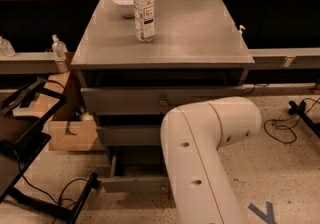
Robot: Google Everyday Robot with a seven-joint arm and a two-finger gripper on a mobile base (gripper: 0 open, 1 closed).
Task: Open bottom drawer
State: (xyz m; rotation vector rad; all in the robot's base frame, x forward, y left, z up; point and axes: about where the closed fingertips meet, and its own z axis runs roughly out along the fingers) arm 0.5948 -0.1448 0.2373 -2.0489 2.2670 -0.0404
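Observation:
The grey cabinet (165,33) has three drawers. The bottom drawer (131,184) stands pulled out, with its flat grey front forward of the two drawers above it. Its knob is just left of my white arm (200,163). The arm reaches down in front of the cabinet's right half. My gripper is out of sight behind the arm, low down by the bottom drawer's front. The middle drawer (127,135) and the top drawer (125,100) sit further back.
A water bottle (144,10) and a white bowl (123,3) stand on the cabinet top. A cardboard box (70,135) and a black frame (25,138) are to the left. Cables (282,125) lie on the floor to the right.

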